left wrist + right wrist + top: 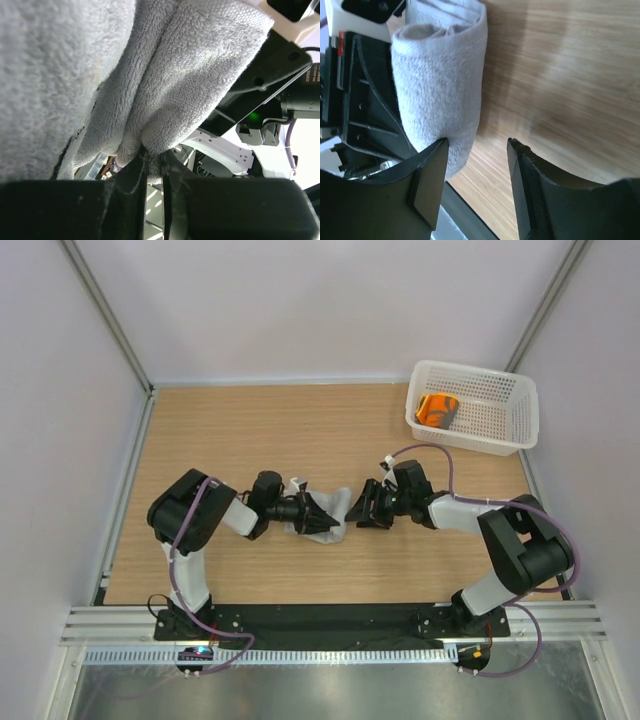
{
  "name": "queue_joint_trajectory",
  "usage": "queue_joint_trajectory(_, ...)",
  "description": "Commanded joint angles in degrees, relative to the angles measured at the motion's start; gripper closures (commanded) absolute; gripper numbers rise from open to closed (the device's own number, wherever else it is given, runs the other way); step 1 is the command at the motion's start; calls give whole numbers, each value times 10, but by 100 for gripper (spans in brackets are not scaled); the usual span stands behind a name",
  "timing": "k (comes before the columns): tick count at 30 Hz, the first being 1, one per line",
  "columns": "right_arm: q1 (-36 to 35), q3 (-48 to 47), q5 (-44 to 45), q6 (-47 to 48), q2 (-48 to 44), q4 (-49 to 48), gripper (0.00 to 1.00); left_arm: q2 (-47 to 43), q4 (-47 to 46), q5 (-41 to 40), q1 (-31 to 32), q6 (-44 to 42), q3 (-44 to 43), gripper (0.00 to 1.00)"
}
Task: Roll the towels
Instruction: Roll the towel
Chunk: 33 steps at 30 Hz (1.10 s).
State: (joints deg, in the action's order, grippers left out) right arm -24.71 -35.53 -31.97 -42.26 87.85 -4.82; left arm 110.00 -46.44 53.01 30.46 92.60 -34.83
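The light-grey towel [325, 520] lies bunched and partly rolled at the middle of the table, between my two grippers. My left gripper [318, 512] is shut on it; in the left wrist view a fold of the grey towel [165, 85] is pinched between the nearly closed jaws of the left gripper [154, 162]. My right gripper [360, 506] stands open just right of the towel. In the right wrist view the rolled grey towel [440, 85] rests against one finger [427, 185] of the right gripper [477, 142], with bare wood between the jaws. The orange towel [437, 410] lies in the basket.
The white perforated basket [505, 430] stands at the far right corner of the wooden table [230, 430]. Metal frame posts and white walls enclose the table. The left gripper's black body [365, 100] sits right behind the towel in the right wrist view.
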Motion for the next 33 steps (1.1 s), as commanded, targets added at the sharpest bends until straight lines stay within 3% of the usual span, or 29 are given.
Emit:
queue_joint_trajectory(1, -3, 3, 9, -39, 20, -121, 42, 13, -30, 17, -3, 12, 13, 100)
queue_joint_trajectory(10, -17, -2, 4, -63, 62, -192, 40, 39, -30, 15, -14, 13, 37, 100)
queue_joint_trajectory(17, -24, 55, -11, -79, 29, -284, 40, 62, -29, 10, -28, 13, 49, 100)
queue_joint_trajectory(25, -24, 81, -7, -87, 14, -321, 38, 78, -22, 12, -41, 16, 51, 100)
queue_joint_trajectory(28, -24, 93, -14, -114, 17, -385, 38, 80, -21, 17, -43, 14, 50, 100)
queue_joint_trajectory(33, -31, 67, -12, -103, 34, -357, 37, 80, 9, 26, -44, -8, 42, 100)
